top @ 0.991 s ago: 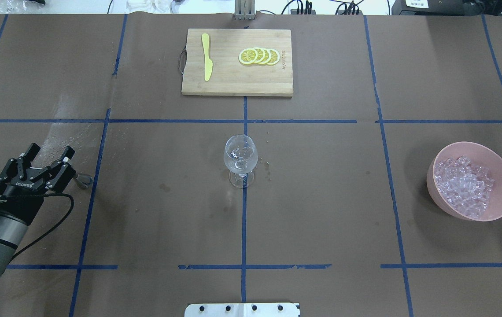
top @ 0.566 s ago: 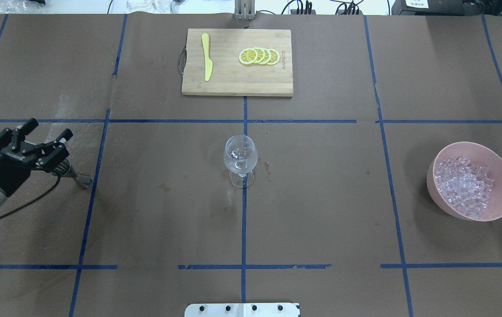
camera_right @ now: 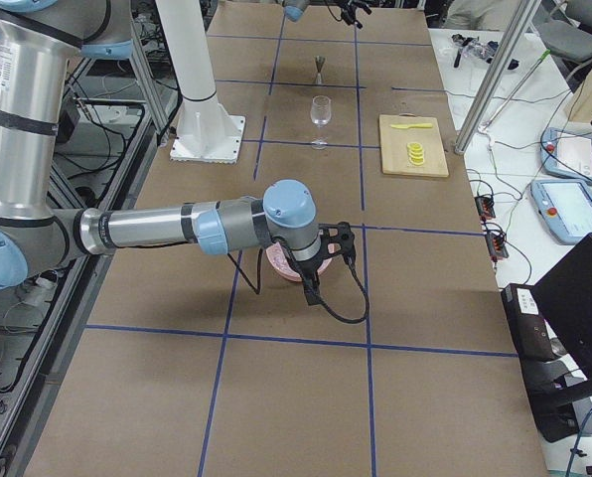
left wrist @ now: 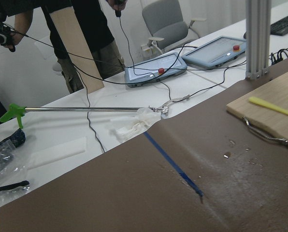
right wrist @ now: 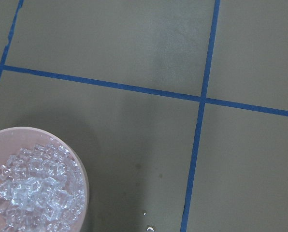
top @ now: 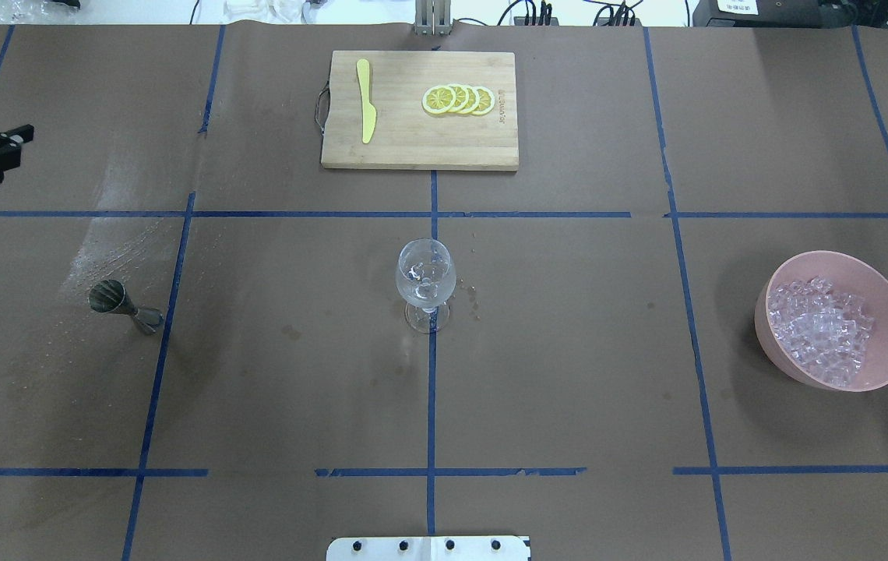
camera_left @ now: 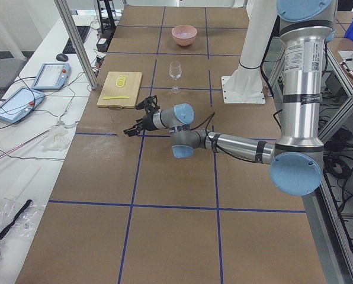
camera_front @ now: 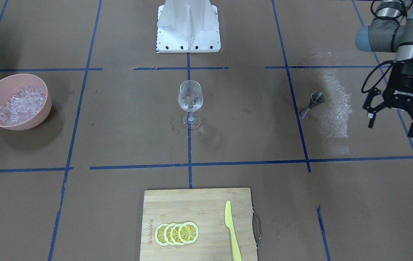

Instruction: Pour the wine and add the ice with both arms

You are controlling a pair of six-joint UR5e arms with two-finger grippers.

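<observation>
The wine glass (camera_front: 191, 91) stands well apart from the wide-open, empty left hand (camera_front: 391, 127).

Even, bright light falls from above on the brown paper-covered table (camera_front: 119, 119), and the shadows are soft: a diffuse one spreads beneath the pink plastic bowl (camera_front: 45, 108) in the front-facing view. A pale sheen glares off a streaked patch (camera_front: 333, 105) of the paper. The clear stemmed wine glass (camera_front: 190, 98) carries small white highlights. The fixed views are sharp. The left wrist view is softer, its white desk (left wrist: 62, 130) nearly washed out. The right wrist view has a dull greenish cast.
</observation>
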